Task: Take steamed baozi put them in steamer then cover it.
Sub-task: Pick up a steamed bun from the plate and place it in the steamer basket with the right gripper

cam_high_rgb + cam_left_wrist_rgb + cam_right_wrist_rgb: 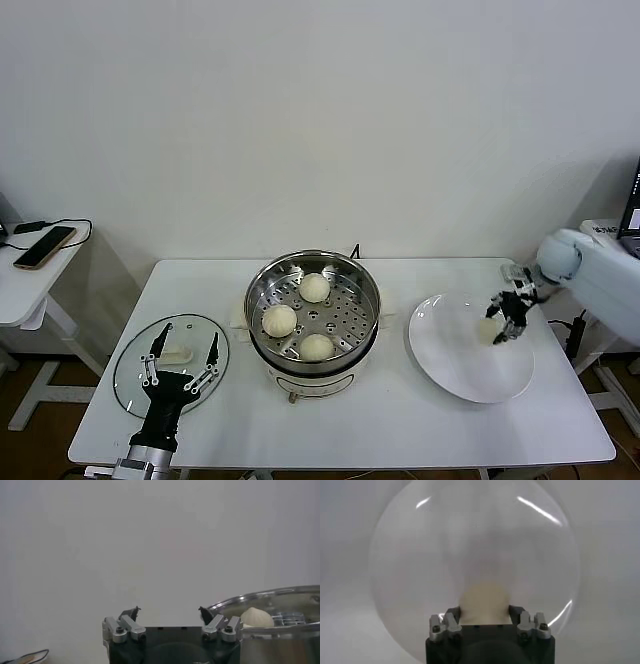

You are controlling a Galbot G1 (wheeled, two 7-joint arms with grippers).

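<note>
Over the plate (470, 350) right of the steamer (312, 315), the right gripper (503, 325) clasps the last baozi (488, 329); next, lift it to the steamer.

The left gripper (180, 362) hangs spread wide, holding nothing, over the lid (135, 375).

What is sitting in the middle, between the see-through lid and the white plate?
The steamer stands between the glass lid and the plate, with three baozi inside. The head view shows it.

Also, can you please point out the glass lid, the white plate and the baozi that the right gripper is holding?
glass lid (135, 362), head view, bare glass near its left rim.
white plate (450, 350), head view, bare surface near its left side.
baozi (485, 600), right wrist view, its visible middle between the fingers.
</note>
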